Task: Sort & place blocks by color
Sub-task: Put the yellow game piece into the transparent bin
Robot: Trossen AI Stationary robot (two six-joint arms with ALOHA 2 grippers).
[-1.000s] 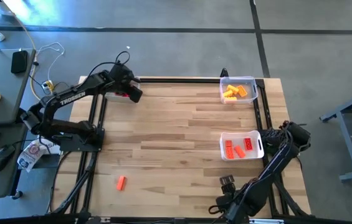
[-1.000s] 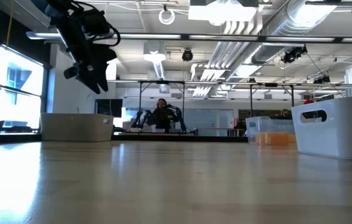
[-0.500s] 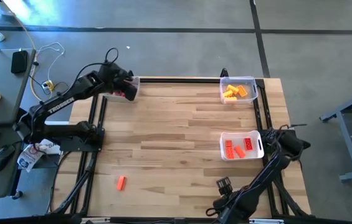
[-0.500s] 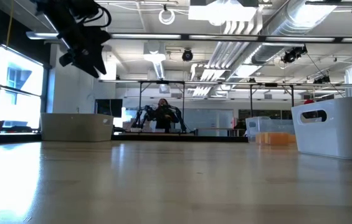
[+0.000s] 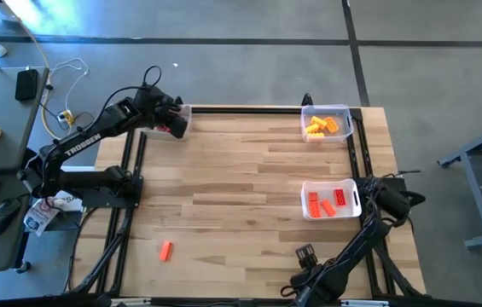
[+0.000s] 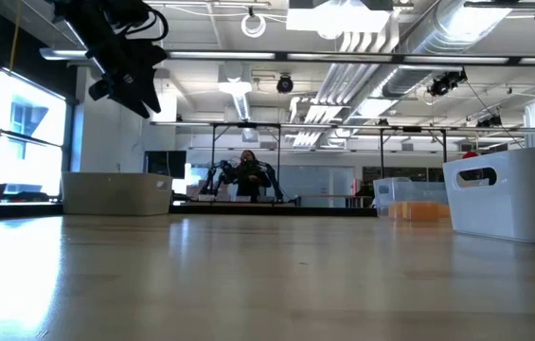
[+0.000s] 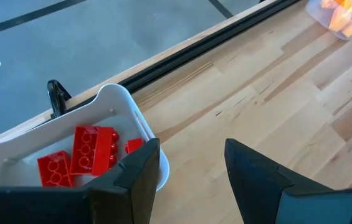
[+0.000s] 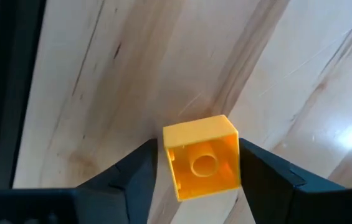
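A long hall with pipes and strip lights runs behind the pale wooden table, where three bins sit along the edges. The left gripper has risen a little over the far left corner during the last second and now hangs there above the white bin of red blocks, its fingers apart and empty. That suggests it has just let a red piece go. The right gripper, low at the near right edge of the table, has drawn its fingers inward around a yellow block, which sits between them; contact looks close or just made. That piece belongs in the clear bin at the far right corner, with the other yellow ones. An orange block lies alone near the front left, unsorted, well apart from the bin of orange-red pieces.
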